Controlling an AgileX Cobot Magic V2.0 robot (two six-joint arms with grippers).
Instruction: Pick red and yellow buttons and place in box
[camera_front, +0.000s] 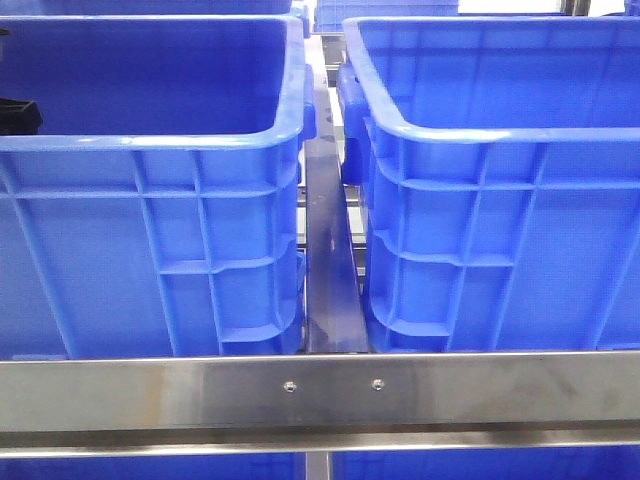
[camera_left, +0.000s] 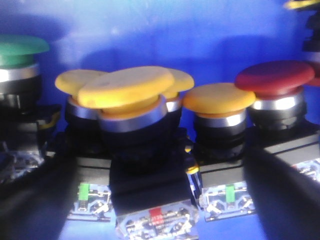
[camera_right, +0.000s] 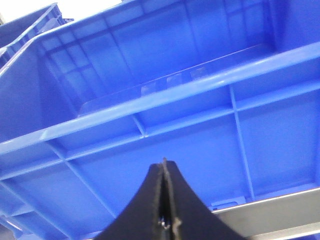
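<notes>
Front view: two blue bins (camera_front: 150, 230) behind a steel rail (camera_front: 320, 390); right fingers (camera_right: 164, 210) pressed together in the right wrist view, left fingers' state unclear.

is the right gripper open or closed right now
Shut. In the right wrist view the right gripper has its two black fingers pressed together with nothing between them, in front of the blue bin.

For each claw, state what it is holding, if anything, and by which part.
Right claw: shut, holding nothing. Left claw: open around the nearest yellow button, not visibly gripping it.
</notes>
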